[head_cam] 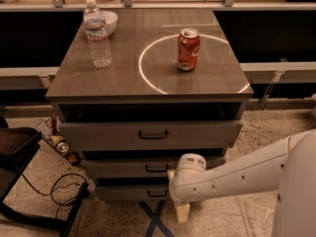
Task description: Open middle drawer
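Note:
The grey cabinet has three drawers stacked under its top. The middle drawer [123, 169] is the shallow one with a small dark bar handle [157, 168] at its centre. It lies between the taller top drawer [98, 135] and the lowest drawer [123, 193]. My white arm [237, 174] reaches in from the right. My gripper [180, 210] hangs low in front of the cabinet, just right of the middle and lowest handles, pointing down at the floor. Its wrist [190, 179] covers the right part of the middle drawer's front.
On the cabinet top stand a water bottle [97, 33], a white bowl [109, 21] and a red can [188, 49] inside a white circle. A dark chair [15, 152], cables [54, 189] and small bottles [61, 147] lie at the left. Blue tape [157, 221] crosses the floor.

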`<action>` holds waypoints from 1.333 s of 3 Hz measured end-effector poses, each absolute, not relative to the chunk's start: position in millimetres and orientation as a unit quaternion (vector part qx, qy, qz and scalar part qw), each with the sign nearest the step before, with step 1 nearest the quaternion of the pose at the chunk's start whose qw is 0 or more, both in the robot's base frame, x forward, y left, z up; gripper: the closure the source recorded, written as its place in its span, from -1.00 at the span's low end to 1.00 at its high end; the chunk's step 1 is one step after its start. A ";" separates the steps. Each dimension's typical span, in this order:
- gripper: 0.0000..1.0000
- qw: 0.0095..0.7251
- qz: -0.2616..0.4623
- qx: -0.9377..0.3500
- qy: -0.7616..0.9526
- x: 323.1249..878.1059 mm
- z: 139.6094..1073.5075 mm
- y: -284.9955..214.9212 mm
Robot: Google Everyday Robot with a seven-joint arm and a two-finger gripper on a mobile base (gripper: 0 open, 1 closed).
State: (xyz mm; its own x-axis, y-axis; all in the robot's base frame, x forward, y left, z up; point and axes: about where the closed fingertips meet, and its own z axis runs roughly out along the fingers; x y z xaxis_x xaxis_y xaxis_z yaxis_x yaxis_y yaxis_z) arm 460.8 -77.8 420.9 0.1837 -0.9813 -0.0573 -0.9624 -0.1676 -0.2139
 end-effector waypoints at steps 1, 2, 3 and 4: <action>-1.00 0.106 -0.044 -0.774 0.622 469.8 419.3 -59.6; -1.00 0.100 -0.058 -0.781 0.613 487.9 412.5 -52.4; -1.00 0.099 -0.059 -0.784 0.610 496.8 405.3 -48.5; -1.00 0.103 -0.050 -0.788 0.605 499.8 399.1 -43.1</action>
